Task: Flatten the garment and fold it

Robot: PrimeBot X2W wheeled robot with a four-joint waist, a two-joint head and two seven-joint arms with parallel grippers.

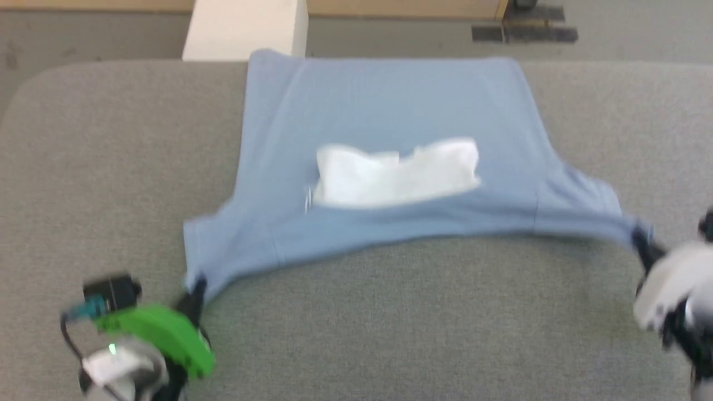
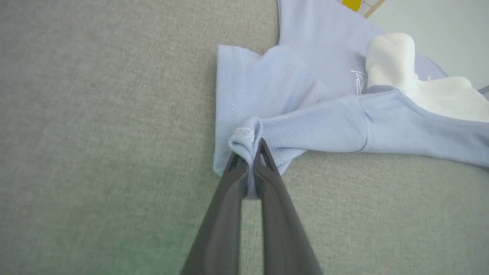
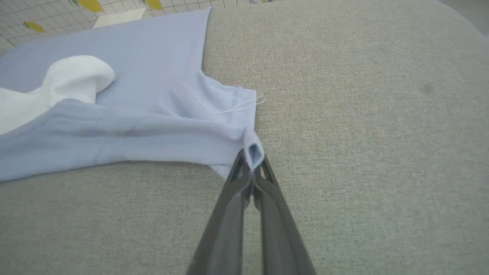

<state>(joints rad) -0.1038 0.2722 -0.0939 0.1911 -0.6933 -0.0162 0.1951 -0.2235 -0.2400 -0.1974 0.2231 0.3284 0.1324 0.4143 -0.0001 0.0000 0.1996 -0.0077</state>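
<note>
The light-blue garment (image 1: 390, 111) lies spread on the grey table (image 1: 390, 323), its white collar part (image 1: 395, 172) in the middle and its near edge stretched between my two grippers. At the lower left, my left gripper (image 1: 196, 288) is shut on the left sleeve tip (image 2: 246, 139). My right gripper (image 1: 640, 239), at the right edge, is shut on the right sleeve tip (image 3: 253, 151). A small white print (image 2: 358, 78) sits beside the collar (image 2: 420, 88). In the right wrist view a loose white thread (image 3: 229, 107) lies on the sleeve.
A pale box (image 1: 245, 28) stands behind the table's far edge, beside the garment's far left corner. Grey floor (image 1: 613, 39) with dark tape marks (image 1: 523, 30) lies beyond. Bare table surface runs along the front and both sides.
</note>
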